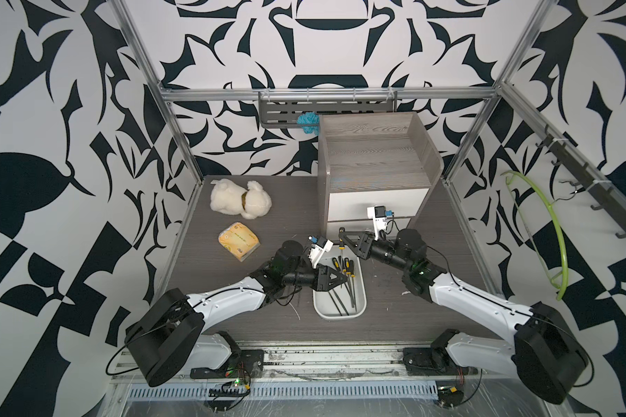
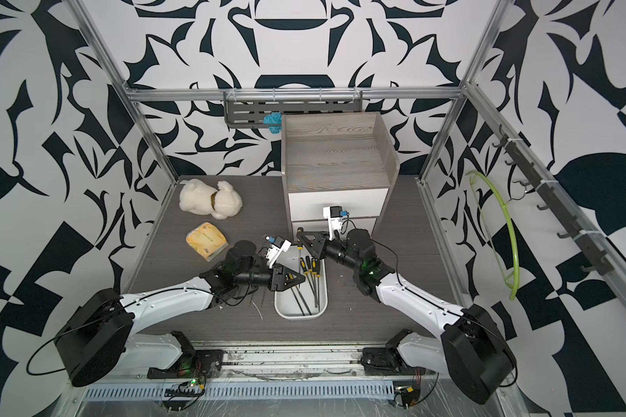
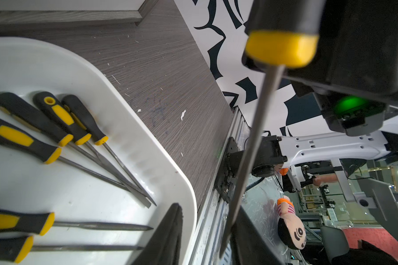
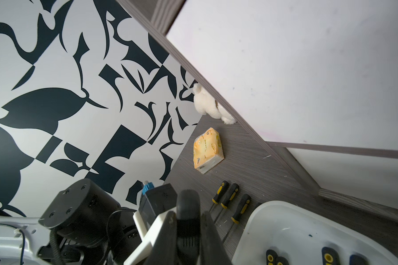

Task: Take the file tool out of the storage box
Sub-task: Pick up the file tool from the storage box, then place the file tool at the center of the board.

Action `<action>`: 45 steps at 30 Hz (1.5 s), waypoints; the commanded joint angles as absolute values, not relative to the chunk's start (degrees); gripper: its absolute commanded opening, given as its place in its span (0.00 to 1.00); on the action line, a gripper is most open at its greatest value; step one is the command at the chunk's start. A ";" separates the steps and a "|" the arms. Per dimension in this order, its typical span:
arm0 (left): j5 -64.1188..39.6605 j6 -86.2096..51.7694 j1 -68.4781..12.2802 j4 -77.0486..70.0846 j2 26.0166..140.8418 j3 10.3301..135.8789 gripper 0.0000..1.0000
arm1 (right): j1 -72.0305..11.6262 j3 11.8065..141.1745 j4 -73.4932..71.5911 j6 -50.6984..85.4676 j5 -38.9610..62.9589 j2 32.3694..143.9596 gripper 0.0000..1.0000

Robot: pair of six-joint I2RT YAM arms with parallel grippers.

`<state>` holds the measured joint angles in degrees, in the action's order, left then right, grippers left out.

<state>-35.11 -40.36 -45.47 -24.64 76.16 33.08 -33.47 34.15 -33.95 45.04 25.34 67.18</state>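
Observation:
The storage box is a shallow white tray at the table's front centre, with several black-and-yellow files lying in it. My right gripper hovers over the box's far end, shut on the black handle of one file tool, which hangs shaft down. My left gripper reaches over the box from the left. The hanging shaft passes between its jaws, close against one finger, and a gap shows to the other finger. Three more files lie on the table beside the box.
A grey wood-grain cabinet with white drawers stands just behind the box. A white plush dog and a yellow tissue pack lie at the left. A green hanger hangs on the right wall.

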 commanded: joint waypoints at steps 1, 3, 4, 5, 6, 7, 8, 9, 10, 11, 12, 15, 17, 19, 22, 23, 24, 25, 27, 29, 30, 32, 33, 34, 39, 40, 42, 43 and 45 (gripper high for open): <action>-36.31 -39.82 -45.70 -25.26 75.81 34.37 0.35 | -33.75 34.72 -35.77 42.76 23.49 64.76 0.00; -35.81 -39.35 -45.88 -24.83 75.39 34.28 0.33 | -33.77 34.54 -36.10 43.04 23.46 64.93 0.00; -35.47 -39.21 -45.96 -24.67 75.16 34.23 0.32 | -33.79 34.54 -36.37 43.21 23.61 65.20 0.00; -35.42 -39.20 -45.98 -24.62 75.15 34.19 0.31 | -33.75 34.63 -36.55 43.32 23.76 65.45 0.00; -35.65 -39.20 -45.97 -24.68 75.21 34.26 0.27 | -33.75 34.63 -36.67 43.39 23.78 65.55 0.00; -36.01 -39.27 -46.05 -24.87 75.40 34.35 0.21 | -33.79 34.63 -36.81 43.42 23.78 65.71 0.00; -36.11 -39.36 -46.05 -24.92 75.56 34.44 0.18 | -33.80 34.63 -36.99 43.44 23.81 65.74 0.00; -36.12 -39.44 -46.05 -24.98 75.67 34.45 0.16 | -33.79 34.53 -36.93 43.38 23.75 65.72 0.00; -36.25 -39.55 -46.05 -25.16 75.67 34.37 0.15 | -33.84 34.37 -36.99 43.28 23.52 65.65 0.00; -36.15 -39.47 -46.05 -25.07 75.60 34.36 0.15 | -33.89 34.29 -36.92 43.17 23.48 65.67 0.00; -36.04 -39.46 -46.05 -25.12 75.50 34.28 0.11 | -33.86 34.21 -37.04 43.19 23.40 65.66 0.00; -35.34 -39.21 -46.05 -24.67 74.83 34.10 0.00 | -33.88 34.08 -37.22 43.38 23.49 65.91 0.00; -34.80 -38.82 -46.05 -23.90 74.21 34.02 0.00 | -33.99 33.93 -37.52 43.75 23.98 66.16 0.09; -33.79 -38.20 -46.05 -22.49 73.49 34.08 0.00 | -33.97 33.92 -37.61 44.04 24.79 66.25 0.25; -30.98 -35.52 -46.05 -15.43 70.78 35.63 0.00 | -33.93 34.58 -35.66 43.65 26.17 65.41 0.37; -28.00 -34.06 -46.05 -9.96 69.83 36.89 0.00 | -33.95 35.12 -33.61 42.88 26.35 64.69 0.38; -24.05 -32.70 -46.05 -4.09 68.92 38.37 0.00 | -33.90 35.68 -31.35 41.83 26.45 63.93 0.39; -17.97 -31.70 -46.05 3.98 67.99 40.33 0.00 | -33.93 36.59 -28.34 40.25 26.49 63.02 0.39; -7.45 -31.37 -46.10 15.98 66.36 43.06 0.00 | -33.95 38.25 -20.83 36.60 25.63 61.29 0.40; 0.75 -32.12 -46.05 26.54 65.60 46.27 0.00 | -33.90 39.78 -15.39 32.65 24.21 59.98 0.40; 5.36 -33.28 -46.05 31.49 65.86 48.07 0.00 | -33.97 40.29 -13.56 31.16 23.86 59.65 0.40; 12.45 -35.01 -46.23 42.68 67.22 51.97 0.00 | -33.90 41.16 -10.19 29.06 22.91 59.16 0.40; 14.95 -35.72 -46.24 46.09 67.64 52.55 0.00 | -33.87 41.38 -9.09 28.40 22.66 59.00 0.40; 17.77 -36.94 -46.19 50.05 68.17 52.88 0.00 | -33.92 41.33 -8.29 27.96 22.20 58.74 0.40; 19.78 -36.60 -41.71 64.19 78.00 57.07 0.00 | -33.87 40.54 -8.21 27.35 21.58 57.59 0.40; 21.32 -37.13 -41.54 65.94 80.26 57.76 0.00 | -33.84 40.46 -8.02 27.28 21.33 57.25 0.40; 22.93 -38.48 -40.43 68.87 83.67 58.12 0.00 | -33.91 39.94 -8.23 27.40 20.92 56.62 0.40; 23.32 -39.47 -39.37 70.18 84.97 57.95 0.00 | -33.85 39.59 -8.64 27.70 20.92 56.35 0.40; 21.69 -38.52 -36.86 69.11 86.09 56.92 0.00 | -33.87 39.46 -8.64 27.91 20.83 56.00 0.40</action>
<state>19.49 -37.71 -39.20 61.73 85.67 56.75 -33.63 39.13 -7.33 28.86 21.71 57.63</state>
